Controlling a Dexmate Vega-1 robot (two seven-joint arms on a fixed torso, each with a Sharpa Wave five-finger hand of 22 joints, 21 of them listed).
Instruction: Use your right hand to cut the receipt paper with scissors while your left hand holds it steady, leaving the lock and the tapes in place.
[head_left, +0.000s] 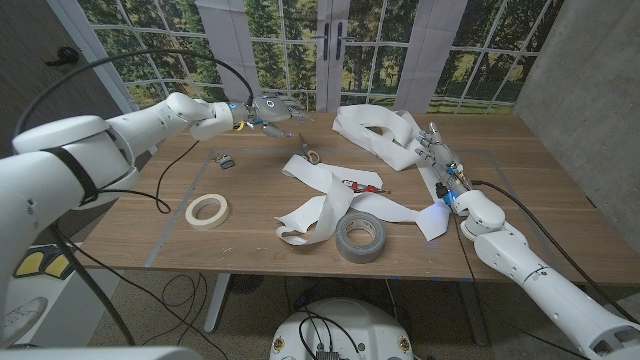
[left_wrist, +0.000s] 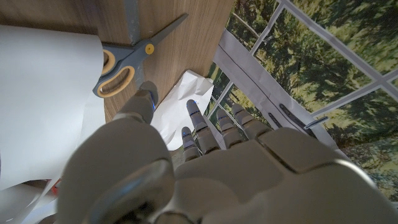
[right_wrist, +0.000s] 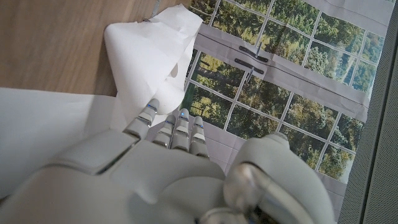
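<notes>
At upper left we find the left hand (head_left: 262, 112) raised, fingers spread, holding nothing. The scissors (head_left: 308, 151) lie untouched at centre beside the uncut receipt paper (head_left: 330, 205). At right, the right hand (head_left: 440, 160) stands empty, fingers extended. Cutting not begun.

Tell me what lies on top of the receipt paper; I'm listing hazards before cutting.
On the receipt paper sits the grey tape roll, overlapping its front fold, and a small red and dark item mid-strip. The scissors lie at its far end. Anything beneath the folds is hidden.
</notes>
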